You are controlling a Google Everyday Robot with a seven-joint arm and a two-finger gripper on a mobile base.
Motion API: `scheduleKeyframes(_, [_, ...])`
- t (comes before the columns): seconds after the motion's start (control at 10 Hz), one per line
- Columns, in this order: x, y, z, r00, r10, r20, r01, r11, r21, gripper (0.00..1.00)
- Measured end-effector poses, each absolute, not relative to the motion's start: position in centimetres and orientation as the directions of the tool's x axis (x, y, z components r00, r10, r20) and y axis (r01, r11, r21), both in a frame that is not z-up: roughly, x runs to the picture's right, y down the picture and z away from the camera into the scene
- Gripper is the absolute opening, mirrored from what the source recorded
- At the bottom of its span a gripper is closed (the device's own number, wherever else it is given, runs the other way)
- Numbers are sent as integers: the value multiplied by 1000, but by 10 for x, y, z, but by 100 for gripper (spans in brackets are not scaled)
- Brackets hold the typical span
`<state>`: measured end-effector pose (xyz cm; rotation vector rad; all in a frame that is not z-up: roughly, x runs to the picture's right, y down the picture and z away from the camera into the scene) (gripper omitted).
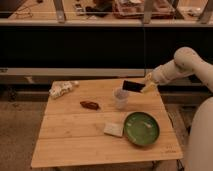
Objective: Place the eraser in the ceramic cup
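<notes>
My claw (143,86) grasps the eraser (131,86), held just above the ceramic cup (120,98) on the surface (75,142), a little off-centre. I'd centre it over the rim, tilt it downward, then release.

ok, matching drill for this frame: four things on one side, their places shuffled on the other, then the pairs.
Things:
1. eraser
2. ceramic cup
3. green bowl
4. reddish-brown oblong thing

Places:
A. on the table, front right
B. in the air, held by the gripper over the table's back right
C. upright on the table, just below the eraser
D. lying on the table, left of the ceramic cup

Pairs: 1-B, 2-C, 3-A, 4-D
</notes>
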<state>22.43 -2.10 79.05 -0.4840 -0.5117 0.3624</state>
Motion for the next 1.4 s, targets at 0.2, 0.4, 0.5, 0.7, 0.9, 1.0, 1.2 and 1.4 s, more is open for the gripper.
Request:
scheduleKeyframes(0.2, [224, -8, 790, 811, 448, 376, -207, 821, -532, 0])
scheduleKeyframes(0.4, [217, -4, 793, 811, 445, 380, -199, 821, -535, 0])
scheduleKeyframes(0.5, [216, -3, 795, 811, 445, 380, -200, 821, -535, 0])
scheduleKeyframes(0.7, [217, 0, 799, 811, 450, 375, -208, 820, -534, 0])
scheduleKeyframes(0.9, [216, 1, 801, 812, 450, 373, -209, 820, -533, 0])
scheduleKeyframes(1.0, [215, 2, 802, 813, 447, 372, -209, 821, -531, 0])
scheduleKeyframes(1.2, [210, 2, 806, 820, 438, 368, -204, 825, -527, 0])
scheduleKeyframes(1.4, [207, 1, 809, 828, 428, 363, -198, 828, -525, 0])
